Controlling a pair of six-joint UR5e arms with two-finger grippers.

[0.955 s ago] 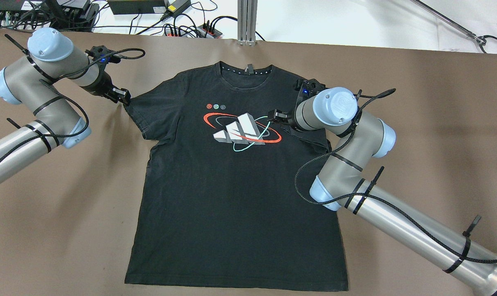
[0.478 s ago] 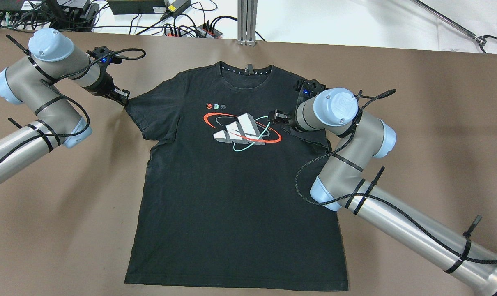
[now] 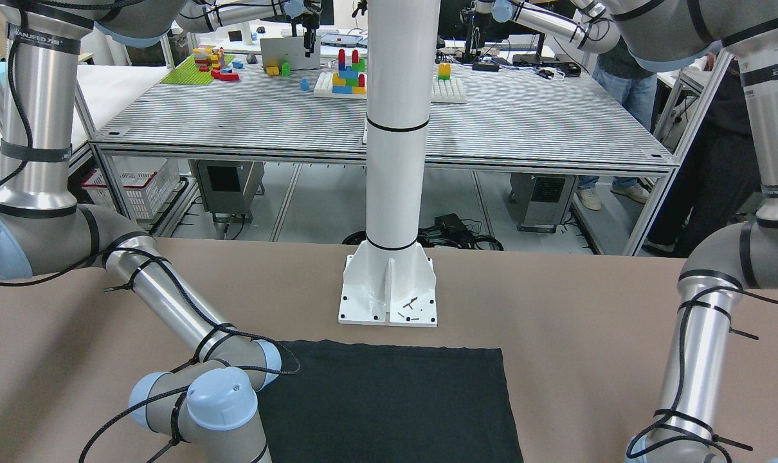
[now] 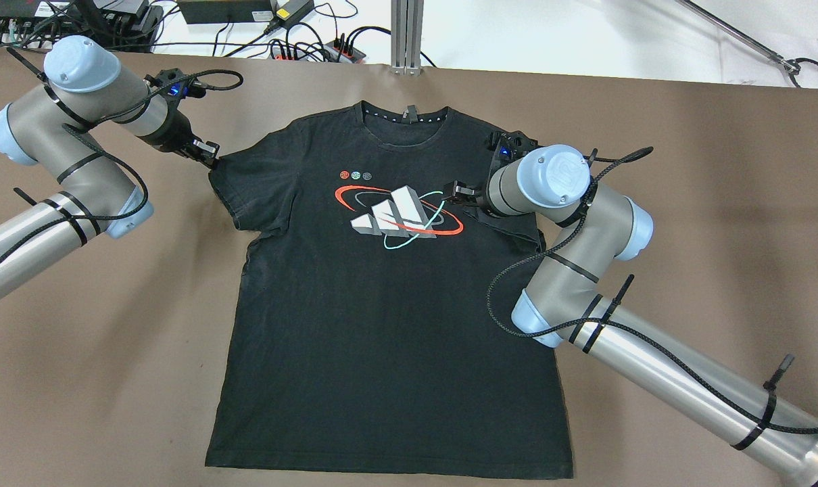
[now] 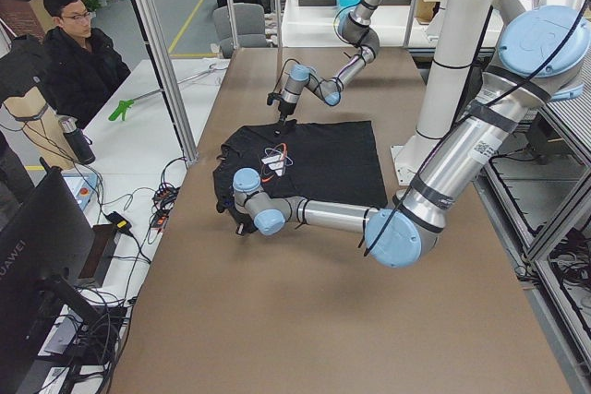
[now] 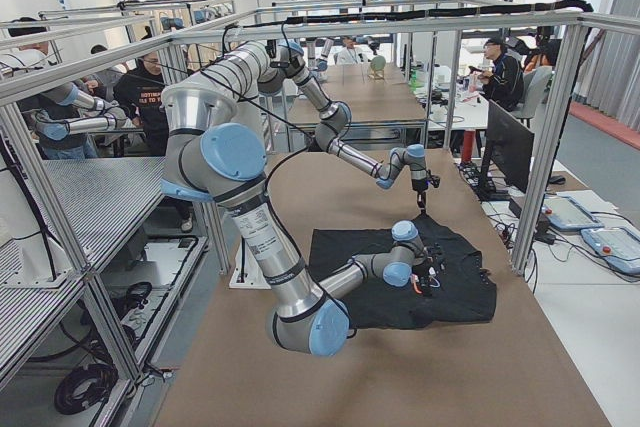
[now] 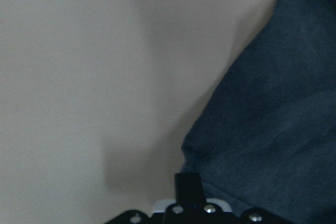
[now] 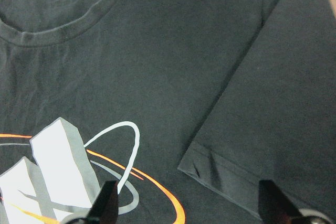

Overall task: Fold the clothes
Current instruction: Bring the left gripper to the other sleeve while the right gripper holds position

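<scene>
1. While the black T-shirt [image 4: 382, 325] lies on the table [image 4: 686, 169], the right gripper [image 8: 189, 187] hovers over its folded-in sleeve, jaws apart, elbow bent
2. The left gripper [image 4: 206, 152] meets the other sleeve's edge; its grip cannot be told

white pillar [image 3: 395, 161], toy bricks [image 3: 345, 71], seated person [image 5: 83, 71]

1. The table [image 4: 686, 169] is one long bench with a plain brown top
2. A black T-shirt [image 4: 382, 318] lies flat mid-table, print up, collar far, right sleeve folded in over the chest
3. A white pillar base [image 3: 389, 292] stands near its hem
</scene>
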